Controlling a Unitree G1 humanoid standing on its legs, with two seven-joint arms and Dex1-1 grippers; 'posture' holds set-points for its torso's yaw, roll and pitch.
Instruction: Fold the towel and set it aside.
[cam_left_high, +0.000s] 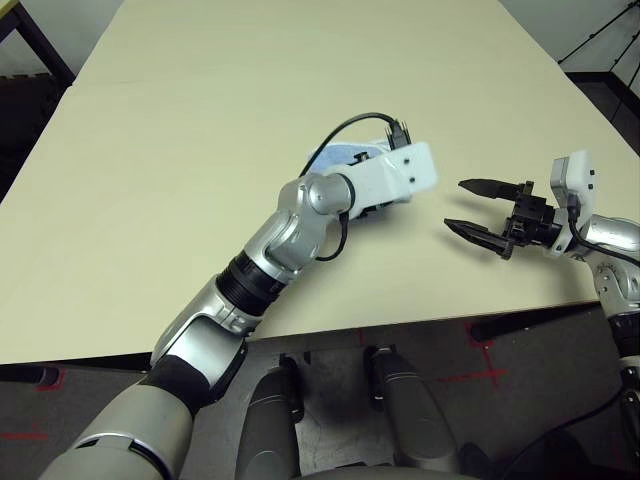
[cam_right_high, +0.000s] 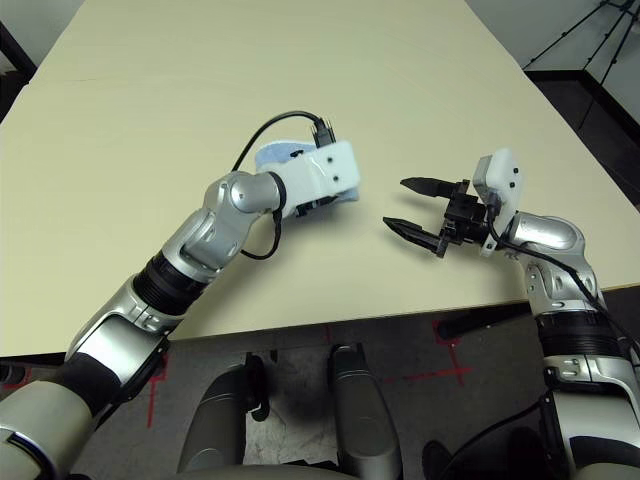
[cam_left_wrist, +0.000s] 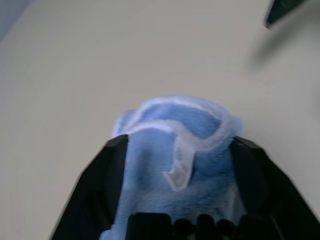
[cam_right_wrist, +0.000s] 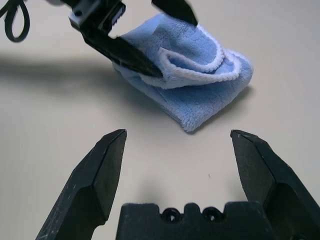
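Observation:
The towel lies on the table as a small folded light-blue bundle with white stitched edging. A small white tag shows on it. My left gripper stands open over it, its black fingers straddling the bundle on both sides. In the head views the left wrist housing covers most of the towel. My right gripper is open and holds nothing. It hovers a short way to the right of the towel, pointing at it, near the table's front right.
The cream table stretches bare to the left and far back. Its front edge runs close under both arms. A dark floor with red tape marks lies below, and tripod legs stand at the far right.

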